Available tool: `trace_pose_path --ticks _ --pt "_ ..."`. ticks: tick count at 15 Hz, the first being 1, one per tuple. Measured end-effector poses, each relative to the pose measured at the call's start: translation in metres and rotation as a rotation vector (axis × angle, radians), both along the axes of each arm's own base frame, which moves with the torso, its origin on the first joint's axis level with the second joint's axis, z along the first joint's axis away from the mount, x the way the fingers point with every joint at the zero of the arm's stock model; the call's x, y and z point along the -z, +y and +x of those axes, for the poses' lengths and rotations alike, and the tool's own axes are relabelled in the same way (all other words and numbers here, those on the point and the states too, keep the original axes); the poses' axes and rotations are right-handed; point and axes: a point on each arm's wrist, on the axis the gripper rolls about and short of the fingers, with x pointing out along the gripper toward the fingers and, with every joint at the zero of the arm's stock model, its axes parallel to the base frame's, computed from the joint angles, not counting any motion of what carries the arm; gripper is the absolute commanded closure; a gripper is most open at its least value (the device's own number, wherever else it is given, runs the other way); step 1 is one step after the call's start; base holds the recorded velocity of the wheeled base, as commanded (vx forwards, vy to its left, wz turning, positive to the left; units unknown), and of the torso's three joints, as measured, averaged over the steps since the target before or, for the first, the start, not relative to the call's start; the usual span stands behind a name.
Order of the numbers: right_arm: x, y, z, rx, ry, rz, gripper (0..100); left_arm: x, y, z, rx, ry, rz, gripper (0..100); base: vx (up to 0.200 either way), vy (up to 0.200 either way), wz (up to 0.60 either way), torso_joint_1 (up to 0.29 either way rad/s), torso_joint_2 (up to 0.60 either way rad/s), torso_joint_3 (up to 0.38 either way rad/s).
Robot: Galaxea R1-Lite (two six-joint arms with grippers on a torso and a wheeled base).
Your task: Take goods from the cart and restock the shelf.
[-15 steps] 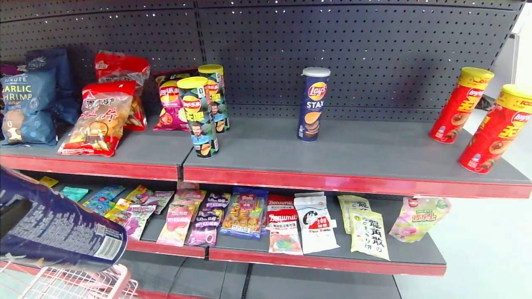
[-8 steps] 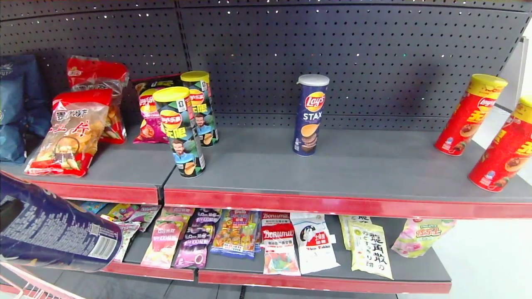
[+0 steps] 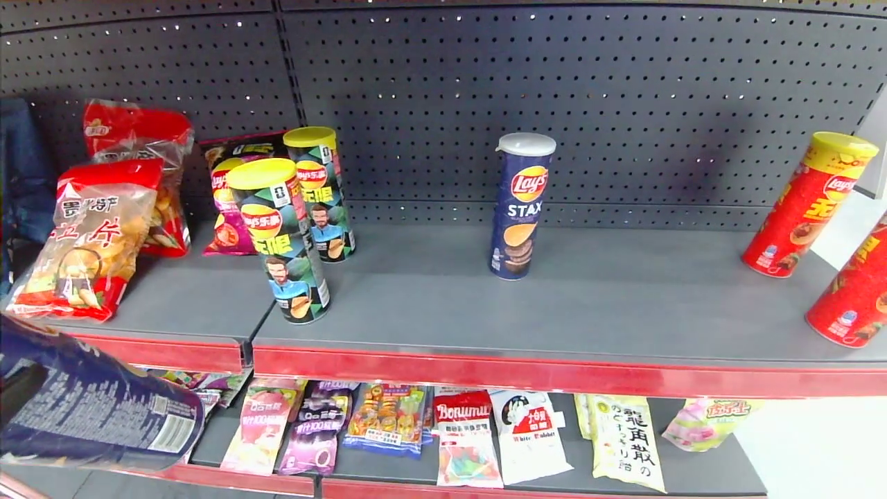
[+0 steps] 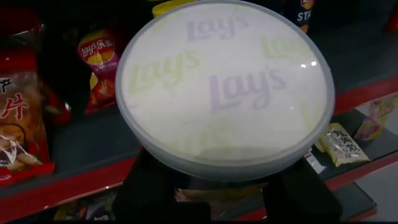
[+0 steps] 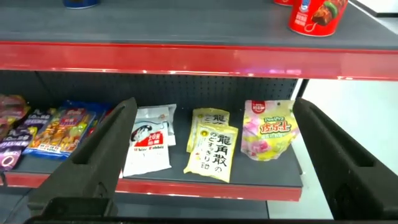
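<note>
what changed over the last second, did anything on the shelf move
Only the head camera shifted: the whole view grew bigger and slid down, so the goods on the shelf did not move themselves. The held navy can stays clamped in the left gripper, same tilt. The standing blue can and red cans stay put.

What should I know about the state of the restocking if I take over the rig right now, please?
Left end effector: shut on a navy chip can, held tilted, below and left of the upper shelf.
Right end effector: open, empty, facing the lower shelf.
Done: the can is picked up; a matching navy can stands upright mid-shelf.
Left: set the held can upright on the upper shelf, probably beside its match, where there is free room.
</note>
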Motion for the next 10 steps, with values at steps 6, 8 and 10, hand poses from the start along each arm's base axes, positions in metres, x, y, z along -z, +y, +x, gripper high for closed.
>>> trace_pose_path --ticks 6,8,10 --pt "-0.001 0.001 0.001 -0.006 0.012 -0.048 0 0.029 0.004 -0.031 -0.003 0.027 0.027 100 0.000 0.000 0.00 0.000 0.00 0.000" --pt "-0.001 0.001 0.000 -0.014 0.002 -0.052 0 0.035 0.005 -0.038 -0.008 0.034 0.028 100 0.000 0.000 0.00 0.000 0.00 0.000" --pt "-0.002 0.001 0.000 -0.047 -0.009 -0.060 0 0.041 0.005 -0.045 -0.015 0.051 0.030 100 0.000 0.000 0.00 0.000 0.00 0.000"
